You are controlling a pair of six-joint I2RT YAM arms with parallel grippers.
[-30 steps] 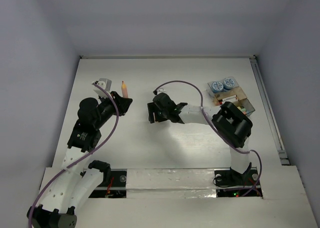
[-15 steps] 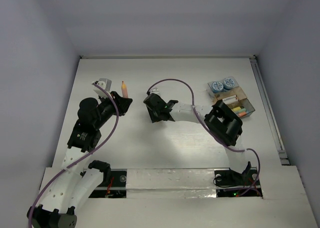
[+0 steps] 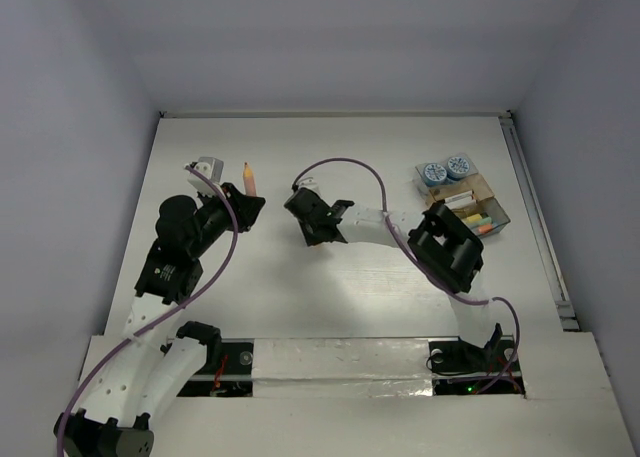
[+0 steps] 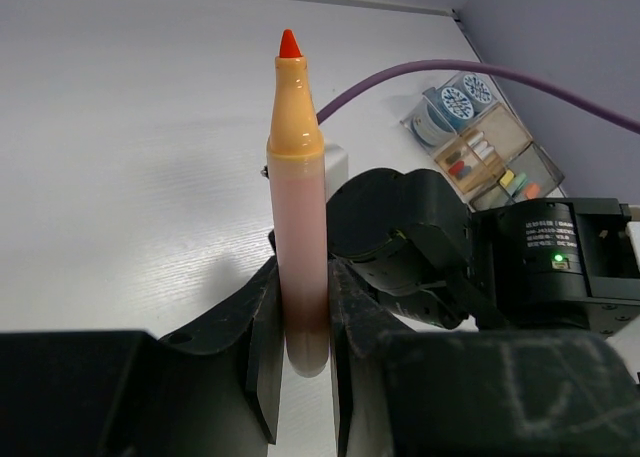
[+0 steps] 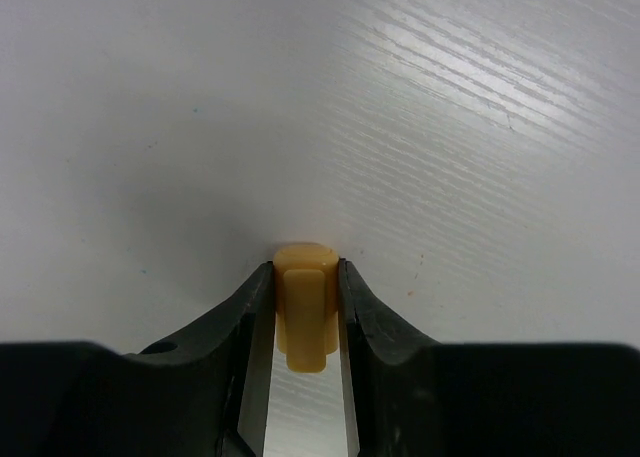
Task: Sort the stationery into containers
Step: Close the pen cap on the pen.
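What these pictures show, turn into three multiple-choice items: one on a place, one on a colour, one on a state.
1. The tray stands on the table at its: A. right side; B. left side; C. centre.
2. The tip of the marker in the left gripper is: A. blue; B. green; C. red.
3. The right gripper is: A. wide open; B. closed on a yellow piece; C. holding a roll.
Key: 1 A, the top view shows it toward the right edge; 2 C, the left wrist view shows the red tip; 3 B, its fingers press both sides of the piece.
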